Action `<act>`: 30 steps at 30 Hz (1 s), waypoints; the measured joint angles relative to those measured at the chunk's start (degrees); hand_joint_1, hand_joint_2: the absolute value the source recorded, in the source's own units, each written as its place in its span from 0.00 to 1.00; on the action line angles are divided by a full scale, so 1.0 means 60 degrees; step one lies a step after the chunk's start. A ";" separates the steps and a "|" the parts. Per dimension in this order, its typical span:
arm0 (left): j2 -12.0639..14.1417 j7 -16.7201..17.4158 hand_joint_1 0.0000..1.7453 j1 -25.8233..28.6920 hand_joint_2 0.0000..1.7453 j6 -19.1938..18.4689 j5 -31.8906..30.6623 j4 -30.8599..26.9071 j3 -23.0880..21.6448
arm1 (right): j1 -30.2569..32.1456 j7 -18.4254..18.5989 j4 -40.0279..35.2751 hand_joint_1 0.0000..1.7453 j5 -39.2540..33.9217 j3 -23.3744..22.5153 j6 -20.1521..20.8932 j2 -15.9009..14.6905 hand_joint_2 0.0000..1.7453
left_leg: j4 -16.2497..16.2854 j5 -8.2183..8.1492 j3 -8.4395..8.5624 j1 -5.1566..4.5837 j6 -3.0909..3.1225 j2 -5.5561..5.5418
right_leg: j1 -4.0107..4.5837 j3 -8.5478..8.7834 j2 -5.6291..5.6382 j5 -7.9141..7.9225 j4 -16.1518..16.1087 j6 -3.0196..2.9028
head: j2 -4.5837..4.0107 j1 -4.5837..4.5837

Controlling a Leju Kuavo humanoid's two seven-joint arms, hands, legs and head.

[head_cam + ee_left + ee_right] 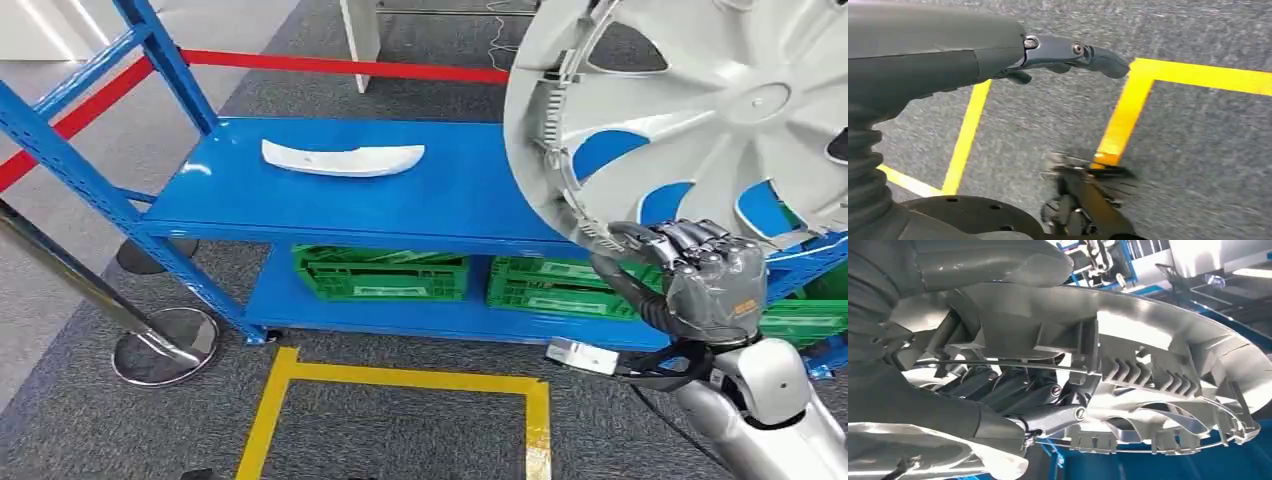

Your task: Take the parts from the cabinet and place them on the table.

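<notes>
A: Hubcap status?
B: Right hand grips its lower rim, held up over the blue shelf. Left hand hangs, fingers apart, holding nothing.
A: Handling?
B: Probably light, stiff plastic; clips look fragile. Rim's best.

Curved part lies on the cabinet's upper shelf; crates sit below.

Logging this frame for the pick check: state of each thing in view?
hubcap: lifted above the shelf, held by its rim
right hand: grips the hubcap rim
left hand: holds nothing, hangs over the floor
white curved part: lies flat on the top shelf
green crates: on the lower shelf
</notes>
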 joint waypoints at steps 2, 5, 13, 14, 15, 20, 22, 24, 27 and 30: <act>0.0004 0.0000 0.00 -0.0014 1.00 0.0000 -0.0004 0.0000 0.0004 | 0.0006 -0.0007 0.0000 1.00 0.0007 0.0000 0.0004 0.0011 1.00 | -0.0762 0.0711 0.0720 0.0006 0.0056 -0.0001 | 0.0003 -0.0282 0.0004 0.0212 0.0005 0.0041 | 0.0000 -0.0003; 0.0022 0.0000 0.00 -0.0051 1.00 0.0004 -0.0022 0.0000 0.0004 | 0.0020 -0.0022 -0.0033 1.00 0.0015 -0.0007 0.0004 0.0015 1.00 | -0.3297 0.0396 0.2451 -0.0049 0.0209 -0.0029 | 0.0038 -0.0464 0.0003 0.0461 0.0023 0.0196 | 0.0000 0.0014; 0.0004 -0.0004 0.00 -0.0009 1.00 0.0018 -0.0095 0.0004 0.0011 | 0.0131 -0.0062 -0.0033 1.00 -0.0171 -0.0011 0.0142 0.0015 1.00 | -0.3501 0.1066 0.1678 -0.0146 0.0618 0.0048 | -0.0032 -0.1188 0.0030 -0.1333 0.2036 0.0468 | 0.0000 0.0062; 0.0004 -0.0004 0.00 -0.0008 1.00 0.0007 -0.0098 0.0004 0.0011 | 0.0140 -0.0051 -0.0033 1.00 -0.0182 -0.0011 0.0153 0.0015 1.00 | -0.3473 0.1172 0.1521 -0.0175 0.0629 0.0050 | -0.0012 -0.1234 0.0037 -0.1447 0.2602 0.0467 | 0.0000 0.0066; -0.0004 -0.0004 0.00 -0.0004 1.00 0.0004 -0.0106 0.0004 0.0011 | 0.0149 -0.0047 -0.0033 1.00 -0.0208 -0.0015 0.0168 0.0015 1.00 | -0.3418 0.1278 0.1335 -0.0196 0.0627 0.0054 | 0.0013 -0.1147 0.0039 -0.1203 0.2877 0.0452 | 0.0000 0.0066; -0.0026 -0.0004 0.00 -0.0013 1.00 0.0003 -0.0113 0.0004 0.0011 | 0.0152 -0.0066 -0.0072 1.00 -0.0328 -0.0047 0.0197 0.0015 1.00 | -0.3038 0.1595 0.0686 -0.0262 0.0530 0.0039 | 0.0149 0.1386 0.0033 -0.0803 -0.0162 0.0272 | 0.0000 0.0066; -0.0033 -0.0004 0.00 -0.0003 1.00 0.0011 -0.0138 0.0004 0.0011 | 0.0162 -0.0080 -0.0106 1.00 -0.0372 -0.0087 0.0200 0.0015 1.00 | -0.3050 0.1784 0.0631 -0.0226 0.0445 0.0045 | 0.0178 0.1403 0.0042 -0.0921 -0.0386 0.0235 | 0.0000 0.0062; -0.0026 -0.0004 0.00 0.0024 1.00 0.0018 -0.0138 0.0004 0.0015 | 0.0171 -0.0084 -0.0102 1.00 -0.0375 -0.0109 0.0208 0.0015 1.00 | -0.3068 0.1924 0.0551 -0.0261 0.0328 0.0029 | 0.0129 0.1191 0.0025 -0.0725 -0.0426 0.0108 | 0.0000 0.0069; -0.0011 -0.0004 0.00 0.0036 1.00 0.0025 -0.0138 0.0004 0.0022 | 0.0153 -0.0076 -0.0113 1.00 -0.0397 -0.0135 0.0211 0.0015 1.00 | -0.1923 0.0361 0.0240 -0.0125 0.0113 -0.0001 | 0.0091 0.0913 -0.0029 -0.0428 -0.0425 -0.0089 | -0.0004 -0.0004; -0.0011 -0.0004 0.00 0.0019 1.00 0.0025 -0.0138 0.0004 0.0022 | 0.0165 -0.0077 -0.0109 1.00 -0.0441 -0.0153 0.0226 0.0015 1.00 | -0.0238 -0.0281 0.0096 -0.0018 -0.0018 0.0001 | 0.0089 0.0468 -0.0018 -0.0095 -0.0340 -0.0064 | -0.0004 0.0008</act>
